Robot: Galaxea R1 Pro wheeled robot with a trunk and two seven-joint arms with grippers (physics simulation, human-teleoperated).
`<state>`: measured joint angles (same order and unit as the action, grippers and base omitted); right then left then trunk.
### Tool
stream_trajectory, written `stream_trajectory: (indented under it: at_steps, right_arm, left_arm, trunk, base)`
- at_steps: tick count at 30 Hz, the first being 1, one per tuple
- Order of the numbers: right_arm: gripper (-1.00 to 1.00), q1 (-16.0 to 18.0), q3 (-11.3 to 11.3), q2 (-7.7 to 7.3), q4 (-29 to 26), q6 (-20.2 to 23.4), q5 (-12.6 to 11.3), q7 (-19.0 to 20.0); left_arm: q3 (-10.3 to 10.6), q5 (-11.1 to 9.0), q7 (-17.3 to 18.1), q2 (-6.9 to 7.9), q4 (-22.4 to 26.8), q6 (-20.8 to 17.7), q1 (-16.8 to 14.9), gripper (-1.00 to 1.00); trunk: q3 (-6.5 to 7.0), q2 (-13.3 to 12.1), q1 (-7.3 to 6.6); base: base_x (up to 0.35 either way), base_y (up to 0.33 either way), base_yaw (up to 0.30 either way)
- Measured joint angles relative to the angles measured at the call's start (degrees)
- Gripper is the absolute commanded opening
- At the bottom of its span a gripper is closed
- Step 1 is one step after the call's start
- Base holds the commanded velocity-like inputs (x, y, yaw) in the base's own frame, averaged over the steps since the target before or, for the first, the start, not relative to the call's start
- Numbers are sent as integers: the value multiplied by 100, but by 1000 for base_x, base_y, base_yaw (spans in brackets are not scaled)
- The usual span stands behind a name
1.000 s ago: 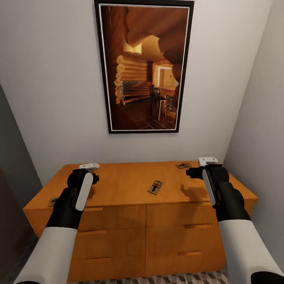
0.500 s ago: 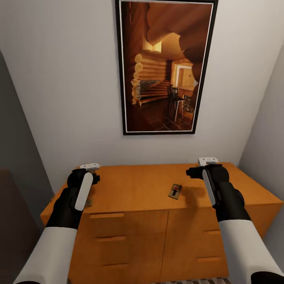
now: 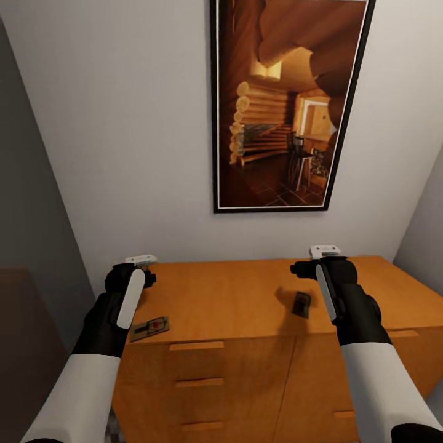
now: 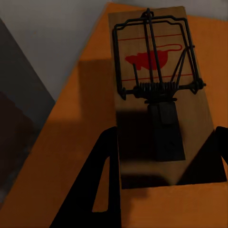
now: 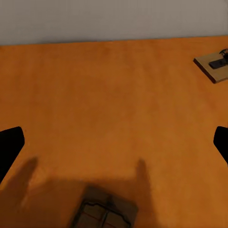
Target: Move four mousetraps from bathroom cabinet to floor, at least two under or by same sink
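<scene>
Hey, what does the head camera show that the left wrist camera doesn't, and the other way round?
Head view adds: the framed picture on the wall, the cabinet drawer fronts, and a mousetrap by each arm. Left wrist view adds: close detail of another mousetrap, its red mouse print and wire spring, seen between the open left gripper fingers. Shared: the orange cabinet top, the grey wall.

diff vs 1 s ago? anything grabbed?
Only the camera moved: the view swung left, so the picture and cabinet slid right in the head view. That brought a mousetrap near the cabinet's left front edge into view beside the left gripper. The middle mousetrap lies where it was. Nothing grabbed; both arms hold the same pose, right gripper empty.
</scene>
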<state>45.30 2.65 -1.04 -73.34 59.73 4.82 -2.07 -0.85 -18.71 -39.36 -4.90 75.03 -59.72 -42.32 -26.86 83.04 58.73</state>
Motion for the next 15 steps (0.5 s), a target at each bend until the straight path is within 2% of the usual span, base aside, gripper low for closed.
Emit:
stream_trajectory:
  at_steps: [15]
  right_arm:
    - [100, 0, 15, -1, 0, 0, -4, -6]
  left_arm:
    - [5, -24, 1, -5, -5, 0, 0, -100]
  trunk:
    - [0, 0, 0]
  base:
    - [4, 12, 0]
